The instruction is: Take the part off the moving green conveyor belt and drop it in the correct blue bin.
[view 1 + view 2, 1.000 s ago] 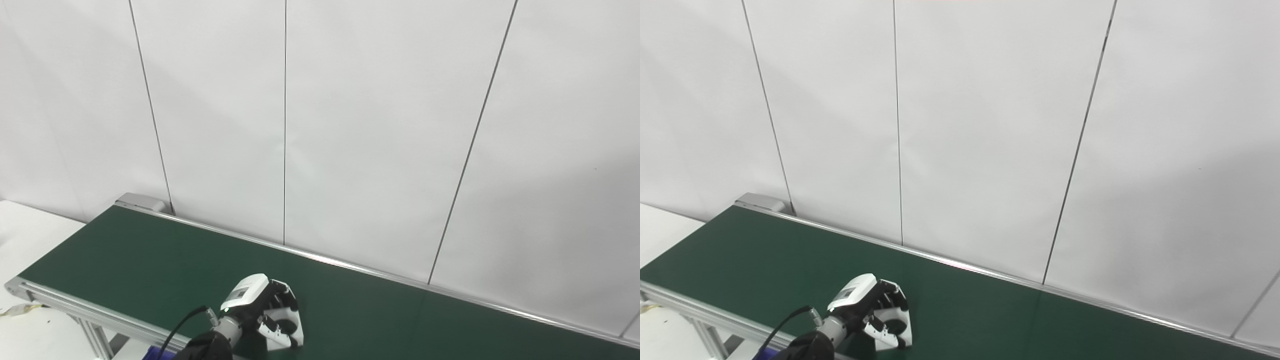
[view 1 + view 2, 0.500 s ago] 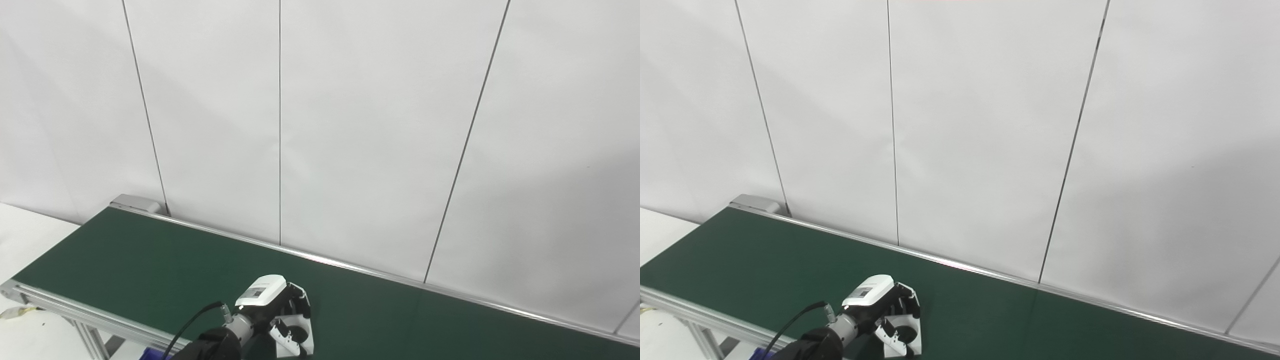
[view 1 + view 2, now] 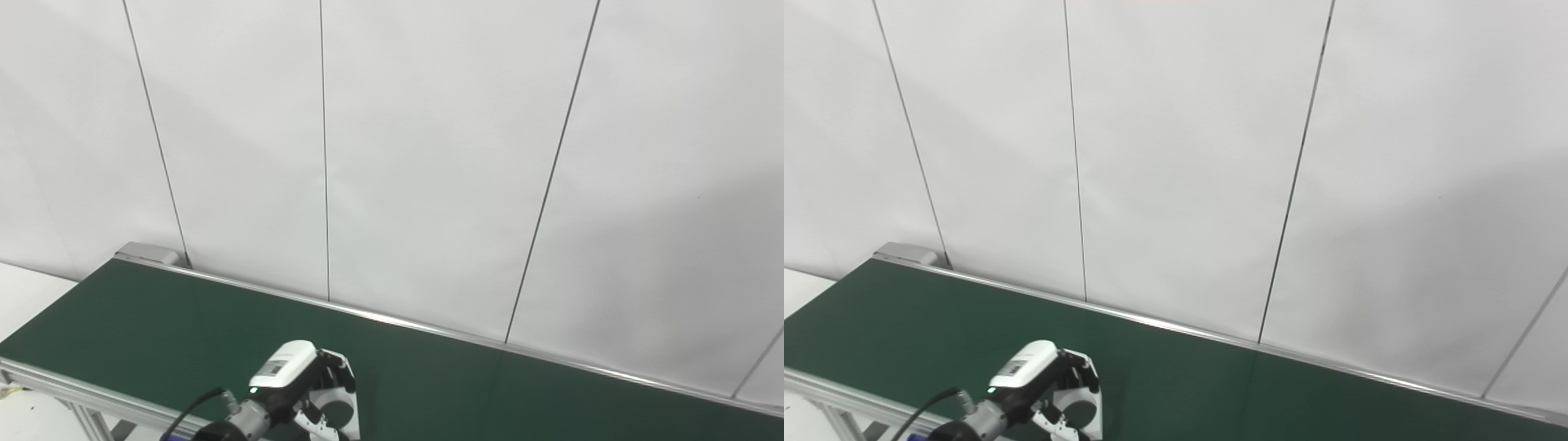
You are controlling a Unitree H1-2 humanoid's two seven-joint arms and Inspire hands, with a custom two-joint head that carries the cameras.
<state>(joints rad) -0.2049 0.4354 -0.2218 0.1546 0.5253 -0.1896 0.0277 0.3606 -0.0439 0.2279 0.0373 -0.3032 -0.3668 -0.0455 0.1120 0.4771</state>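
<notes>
My left hand (image 3: 293, 375) reaches in from the bottom edge over the near side of the green conveyor belt (image 3: 153, 318). It has a white back and black fingers (image 3: 334, 367) that curl down over a white part (image 3: 340, 415) with a round cut-out. The hand is shut on this part, just above or on the belt; I cannot tell which. The same hand (image 3: 1026, 370) and part (image 3: 1084, 411) show in the right eye view. No other part lies on the visible belt. My right hand is out of view, and only a blue sliver (image 3: 911, 437) shows below the belt.
The belt runs from the left end roller cover (image 3: 147, 252) toward the lower right, with a metal rail (image 3: 429, 327) along its far side against a white panelled wall. An aluminium frame (image 3: 73, 392) edges the near side. A white table surface (image 3: 24, 285) lies at far left.
The whole picture has slid left, so the camera has turned. My left hand stays shut on the white part at the same stretch of belt, with little shift of its own.
</notes>
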